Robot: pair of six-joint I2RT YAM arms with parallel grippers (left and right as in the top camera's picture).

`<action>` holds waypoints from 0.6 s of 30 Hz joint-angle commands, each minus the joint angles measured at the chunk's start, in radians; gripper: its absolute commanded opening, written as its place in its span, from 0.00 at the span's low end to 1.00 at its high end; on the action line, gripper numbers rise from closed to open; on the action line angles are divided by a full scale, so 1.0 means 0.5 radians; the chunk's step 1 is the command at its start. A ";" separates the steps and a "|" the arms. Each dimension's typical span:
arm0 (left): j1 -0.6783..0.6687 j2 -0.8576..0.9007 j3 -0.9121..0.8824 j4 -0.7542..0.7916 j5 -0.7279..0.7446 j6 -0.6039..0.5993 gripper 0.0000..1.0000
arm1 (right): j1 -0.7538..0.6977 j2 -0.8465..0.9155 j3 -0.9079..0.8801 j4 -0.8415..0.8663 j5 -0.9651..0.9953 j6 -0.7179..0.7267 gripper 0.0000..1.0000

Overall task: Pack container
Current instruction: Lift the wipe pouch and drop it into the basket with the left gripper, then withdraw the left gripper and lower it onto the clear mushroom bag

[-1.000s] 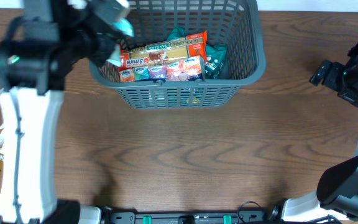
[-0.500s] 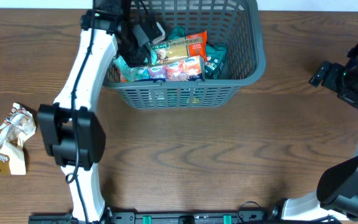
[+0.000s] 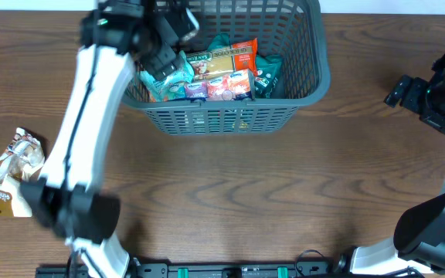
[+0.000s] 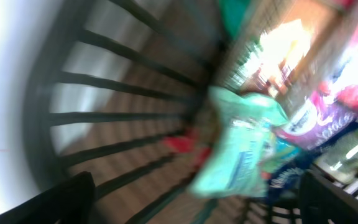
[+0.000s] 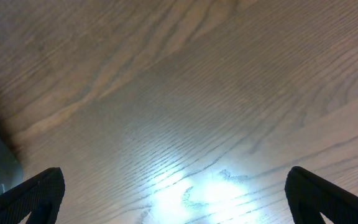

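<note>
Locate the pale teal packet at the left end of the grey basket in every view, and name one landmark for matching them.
Overhead: the pale teal plastic packet lies at the left end inside the dark grey slotted plastic basket.
Left wrist: right of centre, blurred, beside the basket's slats.
Right wrist: not in it; only wooden table is clear.
Shared landmark: the basket's slotted wall.

container: front half packed with packets (rear open) | tabletop: centre bare | snack bag: obstacle, left edge

Overhead top-down, left wrist close inside container
</note>
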 commanded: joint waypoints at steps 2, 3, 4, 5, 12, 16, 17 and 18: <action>0.054 -0.391 0.094 -0.003 -0.262 -0.193 0.97 | -0.005 -0.007 0.001 0.001 0.000 -0.007 0.99; 0.084 -0.439 0.094 -0.037 -0.325 -0.274 0.98 | -0.005 -0.007 0.000 0.000 0.001 -0.007 0.99; 0.122 -0.484 0.093 -0.087 -0.397 -0.347 1.00 | -0.005 -0.007 0.000 0.000 0.000 -0.007 0.99; 0.171 -0.522 0.093 -0.151 -0.472 -0.430 0.99 | -0.005 -0.007 0.000 0.000 0.001 -0.007 0.99; 0.805 -0.660 0.092 -0.493 -0.681 -1.171 0.99 | -0.005 -0.007 0.000 0.001 0.000 -0.008 0.99; 1.231 -0.666 0.023 -0.587 -0.565 -1.348 0.99 | -0.005 -0.007 0.001 0.001 0.001 -0.008 0.99; 1.321 -0.666 -0.016 -0.569 -0.508 -1.346 0.99 | -0.005 -0.007 0.001 0.001 0.000 -0.008 0.99; 1.402 -0.665 -0.066 -0.540 -0.454 -1.318 0.99 | -0.005 -0.007 0.001 0.001 0.000 -0.008 0.99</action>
